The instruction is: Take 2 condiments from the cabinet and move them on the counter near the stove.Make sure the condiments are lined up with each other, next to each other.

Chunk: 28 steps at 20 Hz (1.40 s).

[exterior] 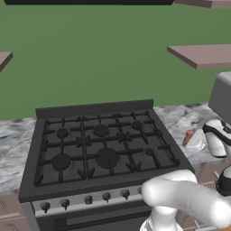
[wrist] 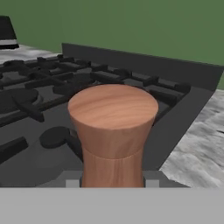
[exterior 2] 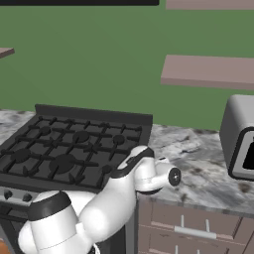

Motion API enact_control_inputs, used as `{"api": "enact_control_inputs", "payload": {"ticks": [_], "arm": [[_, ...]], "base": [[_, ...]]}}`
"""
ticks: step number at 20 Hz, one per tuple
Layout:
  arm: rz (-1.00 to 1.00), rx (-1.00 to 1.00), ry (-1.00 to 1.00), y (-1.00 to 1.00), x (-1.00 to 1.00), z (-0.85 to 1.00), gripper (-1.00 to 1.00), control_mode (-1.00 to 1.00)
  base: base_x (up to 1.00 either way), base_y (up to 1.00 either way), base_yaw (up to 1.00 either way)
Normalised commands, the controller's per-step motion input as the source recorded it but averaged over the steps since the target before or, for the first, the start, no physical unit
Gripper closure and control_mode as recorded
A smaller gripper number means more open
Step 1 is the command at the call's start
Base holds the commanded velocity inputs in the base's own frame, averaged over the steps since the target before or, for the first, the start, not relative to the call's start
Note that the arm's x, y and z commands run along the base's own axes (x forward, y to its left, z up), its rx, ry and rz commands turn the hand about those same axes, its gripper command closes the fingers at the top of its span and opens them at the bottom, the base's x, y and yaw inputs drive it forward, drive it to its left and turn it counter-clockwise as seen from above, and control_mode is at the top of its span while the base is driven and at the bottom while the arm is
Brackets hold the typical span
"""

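The gripper [exterior: 195, 140] seems clamped on the reddish wooden mill [wrist: 113, 131] (fingertips hidden), held over the marble counter [exterior 2: 208, 163] beside the stove [exterior: 97, 144]. Lower it upright, leaving room alongside.

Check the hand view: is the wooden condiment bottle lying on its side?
No. The condiment bottle stands upright between the gripper fingers, its flat round top facing up, with the stove behind it.

No legible text, labels, brands or numbers on any surface.
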Motion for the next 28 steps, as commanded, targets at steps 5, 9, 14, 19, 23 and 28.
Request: {"api": "enact_control_inputs", "payload": {"ticks": [5,9,14,19,23,28], "arm": [[0.03,0.00,-0.02,-0.18,0.28,-0.17,1.00,-1.00],[0.04,0.00,-0.01,-0.30,0.09,-0.12,1.00,-1.00],[0.04,0.00,0.00,-0.16,0.00,-0.14,-1.00,-1.00],[0.00,0.00,0.00,0.00,0.00,-0.11,-1.00,-1.00],[0.00,0.00,0.00,0.00,0.00,-0.02,-1.00,-1.00],[0.00,0.00,-0.01,0.00,0.00,0.00,-1.00,-1.00]], "base": [[0.00,0.00,0.00],[0.00,0.00,0.00],[0.00,0.00,0.00],[0.00,0.00,0.00],[0.00,0.00,0.00],[0.00,0.00,0.00]]}}
